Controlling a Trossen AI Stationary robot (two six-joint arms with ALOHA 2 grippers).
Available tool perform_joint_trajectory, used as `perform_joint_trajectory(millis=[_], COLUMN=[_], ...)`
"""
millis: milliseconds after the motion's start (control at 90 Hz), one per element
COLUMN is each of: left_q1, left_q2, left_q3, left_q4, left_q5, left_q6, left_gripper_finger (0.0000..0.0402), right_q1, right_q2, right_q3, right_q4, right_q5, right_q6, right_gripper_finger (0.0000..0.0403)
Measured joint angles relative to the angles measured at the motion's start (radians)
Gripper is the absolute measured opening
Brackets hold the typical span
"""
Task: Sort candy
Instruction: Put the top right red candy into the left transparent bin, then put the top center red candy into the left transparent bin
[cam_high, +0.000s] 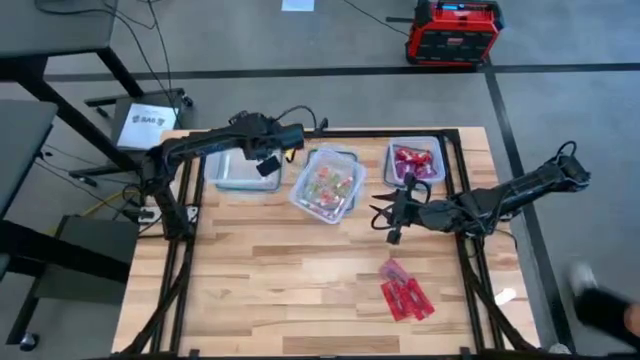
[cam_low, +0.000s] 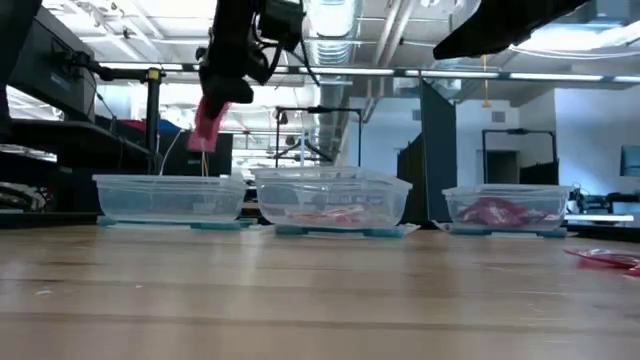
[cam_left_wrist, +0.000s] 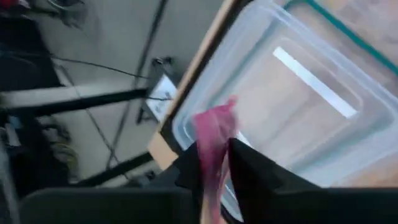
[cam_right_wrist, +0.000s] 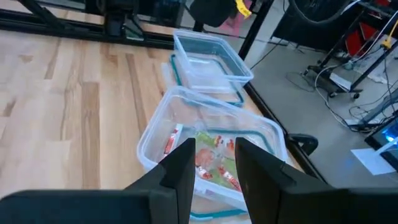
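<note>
Left hand (cam_left_wrist: 214, 168) pinches a pink candy (cam_left_wrist: 214, 134) above the empty container (cam_high: 232, 172) at 11 o'clock; release follows. Right hand (cam_right_wrist: 211, 165), fingers spread, hovers near the middle container (cam_right_wrist: 186, 118).

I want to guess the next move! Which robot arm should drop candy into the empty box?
Probably the left one. Its gripper already pinches a pink candy above the empty container. The right gripper is open, holding nothing, near the middle container.

You've got open tabletop (cam_high: 290, 300) from 7 to 5 o'clock, except loose red candy (cam_high: 405, 295) at 5. Three clear containers (cam_high: 327, 185) block the 12 o'clock edge, small gaps between them.
</note>
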Motion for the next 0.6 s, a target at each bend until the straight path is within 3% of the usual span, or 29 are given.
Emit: perform_joint_trajectory(millis=[222,356,456,600], left_q1=[-0.04,-0.191,-0.317,-0.481], left_q2=[-0.004,-0.022,-0.033,-0.048], left_q3=[0.0,0.0,0.0,0.0], left_q4=[0.02,0.116,0.206,0.313], left_q5=[0.248,0.264,0.265,0.265], left_q6=[-0.079,-0.052,-0.057,-0.082], left_gripper_finger=[0.0141,0.0147,0.0147,0.0148], right_q1=[0.0,0.0,-0.007,-0.012], right_q2=[0.0,0.0,0.0,0.0], right_q3=[0.0,0.0,0.0,0.0], right_q4=[-0.017,-0.05,-0.065,-0.068], right_q5=[-0.002,-0.028,-0.131,-0.243], right_q6=[0.002,0.128,0.244,0.28], right_gripper_finger=[0.01,0.01,0.01,0.0103])
